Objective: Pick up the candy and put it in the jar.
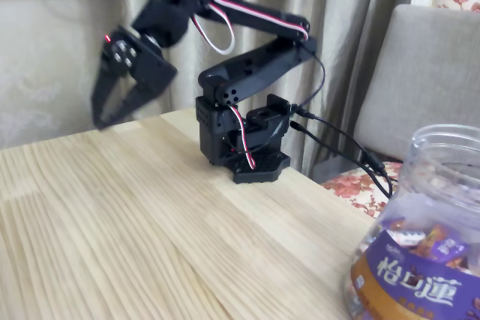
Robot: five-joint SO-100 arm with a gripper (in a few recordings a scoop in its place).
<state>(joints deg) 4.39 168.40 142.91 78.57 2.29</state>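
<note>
The matte black plastic two-finger gripper (105,119) is hanging above the pale, grained wooden table (135,222), its tapered fingers nearly together, holding nothing. Well to its right, the clear ribbed plastic jar (424,245) is standing, purple-wrapped candy (442,245) lying inside.

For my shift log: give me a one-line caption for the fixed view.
Black arm's gripper hangs blurred above the wooden table, far from the clear labelled jar at lower right.
</note>
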